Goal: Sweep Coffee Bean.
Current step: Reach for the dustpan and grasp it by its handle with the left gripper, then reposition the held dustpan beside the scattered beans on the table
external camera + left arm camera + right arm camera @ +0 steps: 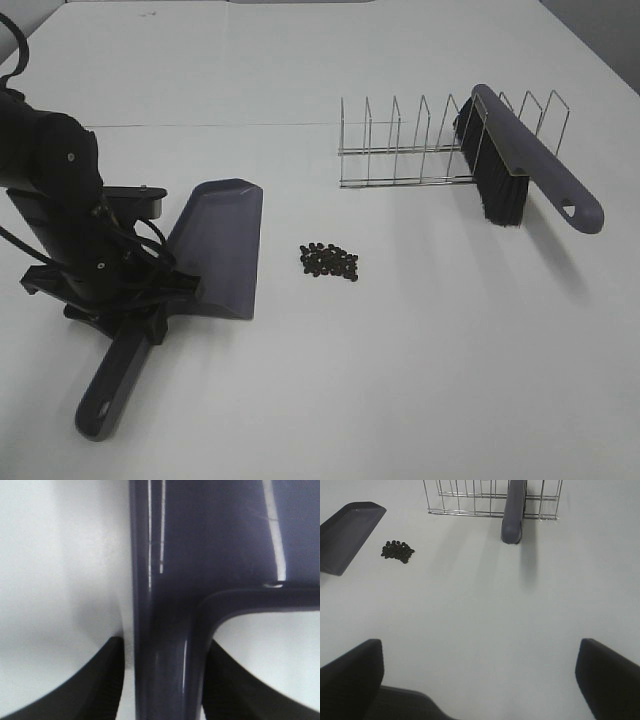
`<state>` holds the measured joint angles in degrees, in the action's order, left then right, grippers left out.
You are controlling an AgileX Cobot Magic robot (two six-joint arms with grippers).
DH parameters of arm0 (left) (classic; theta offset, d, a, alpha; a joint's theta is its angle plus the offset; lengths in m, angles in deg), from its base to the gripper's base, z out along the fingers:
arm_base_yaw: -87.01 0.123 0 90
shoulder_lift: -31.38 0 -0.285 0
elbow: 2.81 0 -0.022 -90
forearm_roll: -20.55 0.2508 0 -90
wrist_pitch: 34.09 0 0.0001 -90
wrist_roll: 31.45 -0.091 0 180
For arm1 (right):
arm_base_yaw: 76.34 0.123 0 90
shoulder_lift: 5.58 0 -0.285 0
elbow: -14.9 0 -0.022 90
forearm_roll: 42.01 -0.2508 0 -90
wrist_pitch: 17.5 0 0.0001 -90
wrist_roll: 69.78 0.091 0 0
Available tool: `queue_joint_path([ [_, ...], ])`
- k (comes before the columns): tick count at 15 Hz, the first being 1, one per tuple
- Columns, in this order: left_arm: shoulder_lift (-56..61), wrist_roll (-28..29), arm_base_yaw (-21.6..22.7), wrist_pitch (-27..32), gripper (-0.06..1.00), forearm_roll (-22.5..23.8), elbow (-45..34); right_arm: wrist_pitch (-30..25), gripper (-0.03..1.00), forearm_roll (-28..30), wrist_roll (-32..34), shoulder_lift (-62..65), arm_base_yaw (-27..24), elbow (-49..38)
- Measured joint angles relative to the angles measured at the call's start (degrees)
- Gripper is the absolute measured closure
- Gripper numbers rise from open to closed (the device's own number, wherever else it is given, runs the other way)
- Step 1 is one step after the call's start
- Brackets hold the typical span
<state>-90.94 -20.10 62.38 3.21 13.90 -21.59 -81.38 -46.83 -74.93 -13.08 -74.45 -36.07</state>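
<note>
White and matt, the worktop [400,380] fills every view. At the near left lies a smooth, glossy grey-purple plastic dustpan [215,245], its flat scoop with raised side walls pointing away and its long rounded handle reaching toward the near edge. The left hand [140,300] sits over that handle where it meets the scoop. In the left wrist view its ribbed black fingers [100,685] stand on either side of the handle, one against it and a pale sliver beside the other, so I cannot tell whether it is clamped. Just right of the scoop's edge, apart from it, the small dark oval coffee bean [329,261] heap lies in a tight cluster. Far right stands a thin chrome wire rack [400,150], with a grey-backed, black-bristled brush [530,165] leaning tilted through its dividers. The right hand [477,642] hovers over bare worktop, fingers wide apart, holding nothing.
</note>
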Motion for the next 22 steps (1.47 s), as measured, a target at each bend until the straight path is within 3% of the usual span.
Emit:
queue_joint_path([
  [2, 0.0, 0.0, 0.0, 0.2, 0.62, -0.3, 0.0, 0.0, 0.03, 0.0, 0.0, 0.0, 0.0, 0.0],
  [11, 0.6, -2.2, 0.0, 0.7, 0.62, -1.0, 0.0, 0.0, 0.03, 0.0, 0.0, 0.0, 0.0, 0.0],
  [16, 8.9, -1.3, 0.0, 9.1, 0.62, 1.3, -0.7, 0.0, 0.03, 0.0, 0.0, 0.0, 0.0, 0.0],
  [22, 13.8, 0.2, 0.0, 11.7, 0.62, 3.8, -0.7, 0.0, 0.03, 0.0, 0.0, 0.0, 0.0, 0.0],
])
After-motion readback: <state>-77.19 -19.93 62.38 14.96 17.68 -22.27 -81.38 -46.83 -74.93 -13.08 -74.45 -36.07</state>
